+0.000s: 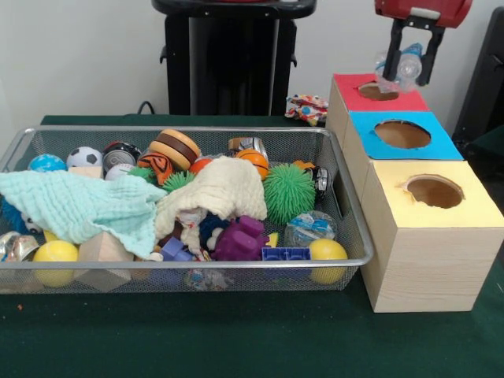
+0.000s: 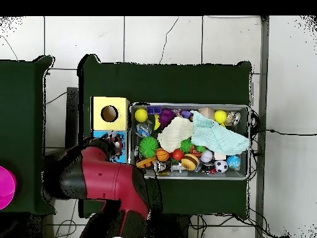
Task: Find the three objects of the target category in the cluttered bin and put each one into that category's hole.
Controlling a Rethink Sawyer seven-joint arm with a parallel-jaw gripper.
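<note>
My gripper [image 1: 409, 67] hangs at the top right, shut on a clear bluish plastic bottle [image 1: 398, 69]. It holds the bottle high above the blue-topped box. The wire mesh bin [image 1: 181, 128] fills the left and middle. A second clear bottle [image 1: 309, 228] lies in its front right corner beside a yellow ball [image 1: 327, 252]. In the overhead view my arm [image 2: 105, 176] covers the red box and part of the blue box [image 2: 99, 136]; the bin [image 2: 189, 105] lies to their right.
The yellow-topped box [image 1: 434, 191] stands nearest the camera in the row. The bin holds a mint cloth [image 1: 79, 205], a cream cloth [image 1: 224, 189], a green spiky ball [image 1: 288, 191], a purple toy [image 1: 240, 239], balls, cans and blocks. A patterned toy [image 1: 307, 108] lies behind the bin.
</note>
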